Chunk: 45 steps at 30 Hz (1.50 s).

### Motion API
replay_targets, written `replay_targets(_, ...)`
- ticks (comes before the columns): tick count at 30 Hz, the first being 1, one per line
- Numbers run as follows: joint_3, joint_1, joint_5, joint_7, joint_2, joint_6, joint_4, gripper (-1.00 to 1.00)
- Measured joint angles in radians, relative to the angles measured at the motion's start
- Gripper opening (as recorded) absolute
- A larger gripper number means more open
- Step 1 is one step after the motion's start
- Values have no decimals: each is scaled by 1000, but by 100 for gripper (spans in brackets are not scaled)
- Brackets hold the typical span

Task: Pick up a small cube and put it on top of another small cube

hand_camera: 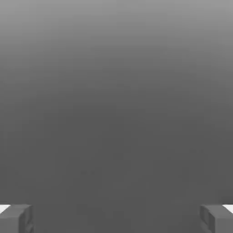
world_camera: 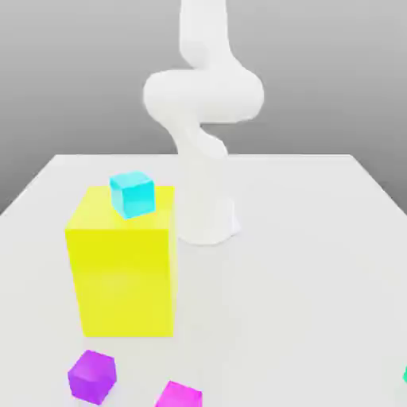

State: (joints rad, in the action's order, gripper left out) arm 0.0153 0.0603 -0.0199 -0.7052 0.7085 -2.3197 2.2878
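A small cyan cube (world_camera: pixel 132 193) sits on top of a large yellow block (world_camera: pixel 123 266) at the exterior view's left. On the white table near the front lie a small purple cube (world_camera: pixel 92 376) and a small magenta cube (world_camera: pixel 178 396), partly cut off by the frame edge. The white arm (world_camera: pixel 203 135) rises from its base behind the yellow block and leaves the frame upward. In the hand view my gripper (hand_camera: pixel 116 218) is open, its two grey fingertips (hand_camera: pixel 17 218) far apart with nothing between them, facing a plain grey background.
The white table (world_camera: pixel 302 262) stretches wide to the exterior view's right of the arm's base. A sliver of a teal thing (world_camera: pixel 404 374) shows at the right edge near the front.
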Motion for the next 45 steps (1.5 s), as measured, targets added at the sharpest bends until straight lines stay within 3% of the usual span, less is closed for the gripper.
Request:
replay_targets(10,36,220,-84,385,-370,-78,-50,0)
replay_targets(19,-16,353,-118,699,-695,-149,-93,0)
replay_targets(25,-58,411,-67,857,-908,-202,-120,0)
replay_targets(31,-90,478,54,967,-1117,-253,-147,0)
replay_targets(35,-81,503,94,977,-1261,-343,-177,0)
replay_targets(36,-78,506,98,975,-1291,-366,-184,-100)
replay_targets(45,-82,503,92,980,-1242,-326,-173,-100)
